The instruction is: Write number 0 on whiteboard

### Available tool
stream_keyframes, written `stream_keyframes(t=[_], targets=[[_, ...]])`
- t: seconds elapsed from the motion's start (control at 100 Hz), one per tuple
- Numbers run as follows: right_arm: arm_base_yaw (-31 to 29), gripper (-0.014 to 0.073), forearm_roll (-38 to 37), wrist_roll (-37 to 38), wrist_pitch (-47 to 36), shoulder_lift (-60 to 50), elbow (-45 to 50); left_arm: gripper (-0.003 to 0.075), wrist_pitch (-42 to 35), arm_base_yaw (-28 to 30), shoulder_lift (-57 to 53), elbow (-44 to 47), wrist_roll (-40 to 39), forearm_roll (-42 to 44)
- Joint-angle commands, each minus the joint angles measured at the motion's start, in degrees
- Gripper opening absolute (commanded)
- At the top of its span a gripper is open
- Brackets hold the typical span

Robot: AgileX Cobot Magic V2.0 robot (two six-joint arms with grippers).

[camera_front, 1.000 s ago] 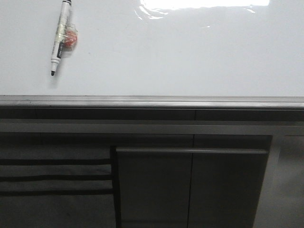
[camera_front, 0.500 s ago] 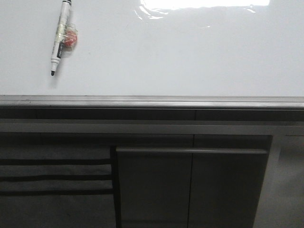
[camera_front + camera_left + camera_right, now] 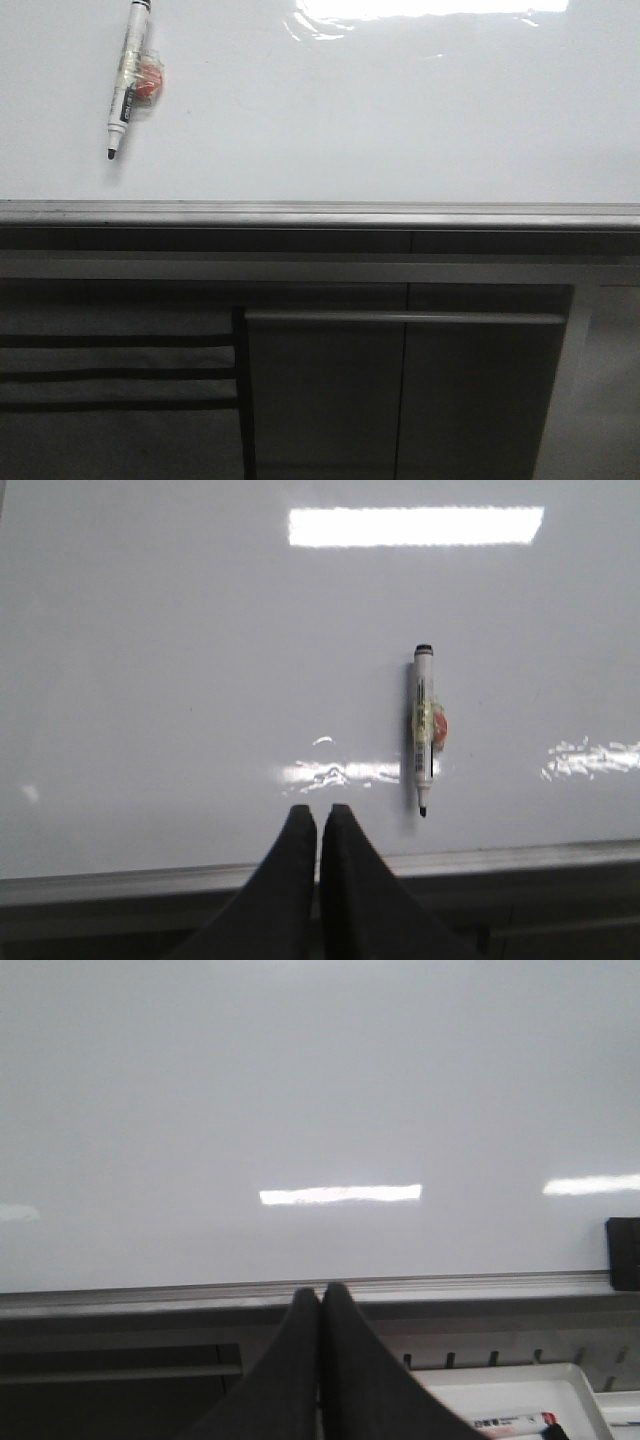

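Note:
The whiteboard (image 3: 380, 110) is a glossy white board with a grey frame edge (image 3: 320, 213) along its near side. No number 0 shows on it in any view. A white marker (image 3: 126, 78) with a black tip and a red-and-clear taped lump lies on the board at the far left; it also shows in the left wrist view (image 3: 424, 730). My left gripper (image 3: 319, 812) is shut and empty over the board's near edge, apart from the marker. My right gripper (image 3: 322, 1294) is shut and empty at the frame edge (image 3: 450, 1287). Neither gripper shows in the front view.
Dark grey cabinet panels (image 3: 400, 390) and slats (image 3: 115, 375) lie in front of the board. In the right wrist view a white tray (image 3: 540, 1390) holds another marker (image 3: 510, 1422), and a black eraser-like block (image 3: 623, 1252) sits at the board's edge.

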Motion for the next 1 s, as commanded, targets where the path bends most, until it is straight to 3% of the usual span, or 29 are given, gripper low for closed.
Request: stream_keyframes(t=[0.0,0.17,0.52,0.63,0.74,0.8,0.99], targets=[[-0.3,-0.0073,-0.1,-3.2,1.7,5.6,-7.2,-0.0020,3.7,-0.5,5.6,-6.9,0.1,1.9],[-0.3,-0.0073,0.6,-4.7,8.8,14.1,-15.1,-0.0020,7.7,-0.5,13.3,-13.1,0.1,2.0],[-0.3,-0.0072,3.1,-4.6,7.0,20.3,-16.0,-0.0013,2.4,-0.5,21.5,-12.9,0.1,0.3],[-0.3,-0.0034,6.6,-7.5,7.2,22.3,-16.0,0.0106,-1.0,-1.2,24.3,-12.9,0.2,-1.2],[-0.3,0.0096,14.9,-15.0,7.1,23.9,-16.0,0.0323,-3.7,-4.2,27.6,-12.9,0.2,-1.4],[-0.3,0.0167,18.6,-17.6,6.9,24.9,-16.0,0.0405,-4.9,-6.6,29.7,-12.9,0.2,-1.5],[-0.3,0.0200,25.4,-23.4,6.5,27.8,-16.0,0.0419,-12.5,-14.3,38.2,-13.4,0.2,-2.8]])
